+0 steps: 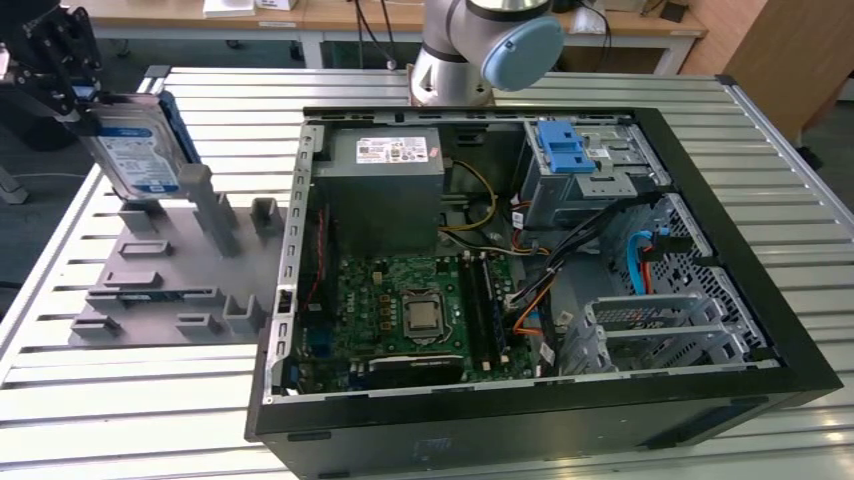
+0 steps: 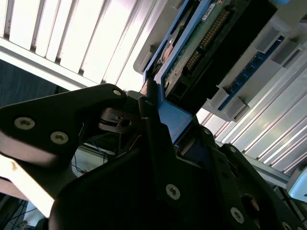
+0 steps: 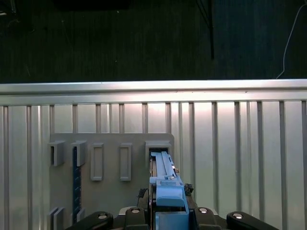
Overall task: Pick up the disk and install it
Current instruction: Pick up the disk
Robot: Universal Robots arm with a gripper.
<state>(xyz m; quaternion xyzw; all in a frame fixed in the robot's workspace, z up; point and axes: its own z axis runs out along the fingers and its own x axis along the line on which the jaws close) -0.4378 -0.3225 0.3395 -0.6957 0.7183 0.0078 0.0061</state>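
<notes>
disk (image 1: 136, 152): silver-grey, white-blue label, blue rail | gripped by end effector (image 1: 80, 103)

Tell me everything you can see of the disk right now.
The disk is a flat silver-grey rectangle with a white-and-blue label and blue plastic side rails. It stands on edge, slightly tilted, at the exterior view's left, over the grey slotted holder and outside the computer case. The gripper clamps its upper end. Its green circuit board faces the second wrist view. Whether its lower edge touches the holder is unclear.
</notes>
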